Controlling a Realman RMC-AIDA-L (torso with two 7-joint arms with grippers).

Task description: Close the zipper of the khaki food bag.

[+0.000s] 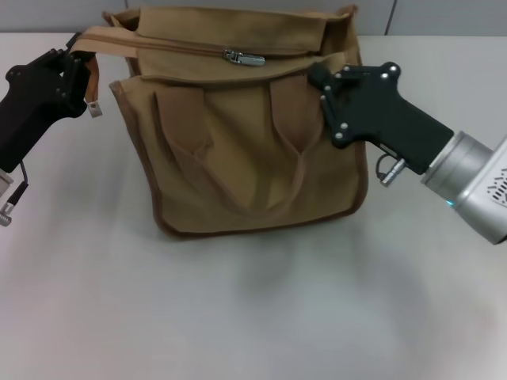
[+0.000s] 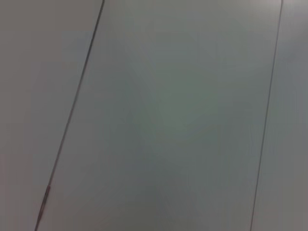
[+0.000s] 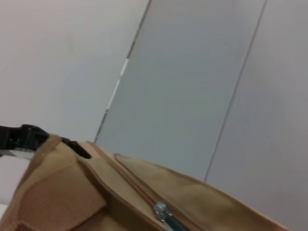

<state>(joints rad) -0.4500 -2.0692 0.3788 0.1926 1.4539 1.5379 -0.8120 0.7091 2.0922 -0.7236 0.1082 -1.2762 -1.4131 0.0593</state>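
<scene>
Zipper [image 1: 190, 47] runs along the top of the khaki food bag [image 1: 245, 150] on the table [image 1: 253, 317], its silver pull [image 1: 244, 57] near mid-length. Left end effector [image 1: 78, 67] grips the zipper strip's left end; right end effector [image 1: 321, 79] touches the right top edge, its opening hidden.

Even, soft overhead light; a faint shadow spreads on the desk [image 1: 261, 317] below the bag [image 1: 245, 158]; both wrist views look blurred.
</scene>
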